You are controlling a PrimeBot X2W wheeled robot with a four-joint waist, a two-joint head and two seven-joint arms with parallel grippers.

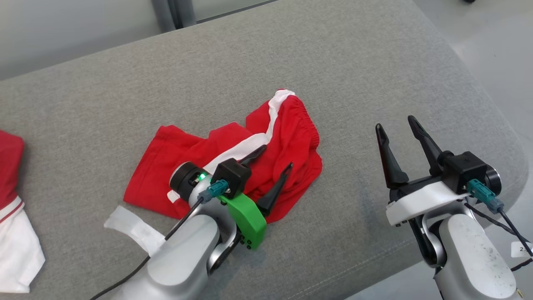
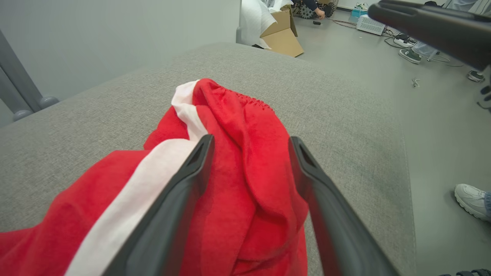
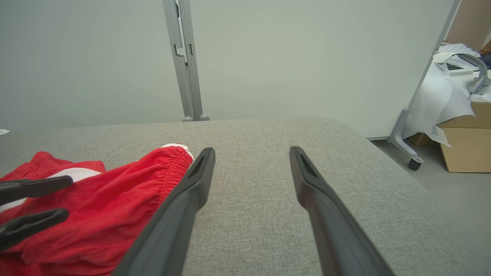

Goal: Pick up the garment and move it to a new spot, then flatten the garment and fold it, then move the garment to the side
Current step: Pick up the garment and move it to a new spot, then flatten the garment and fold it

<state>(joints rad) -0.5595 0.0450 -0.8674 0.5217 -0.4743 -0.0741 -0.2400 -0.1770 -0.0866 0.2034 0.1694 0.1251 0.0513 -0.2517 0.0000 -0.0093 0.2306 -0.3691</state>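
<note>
The garment (image 1: 233,162) is a pair of red shorts with a white side stripe, lying crumpled in the middle of the grey cushion (image 1: 291,62). My left gripper (image 1: 277,157) hovers just over its right half, open, with red cloth (image 2: 249,180) lying between and under the two fingers but not pinched. In the right wrist view the shorts (image 3: 115,199) and the left gripper's fingers (image 3: 34,186) lie at the lower left. My right gripper (image 1: 395,123) stands open over bare cushion to the right of the shorts, with nothing between its fingers (image 3: 188,191).
Another red and white garment (image 1: 12,216) lies at the cushion's left edge, and a white scrap (image 1: 133,229) near the front. The cushion's right edge drops to the floor (image 2: 441,126), where a shoe (image 2: 473,201), cardboard boxes (image 2: 284,34) and cables are.
</note>
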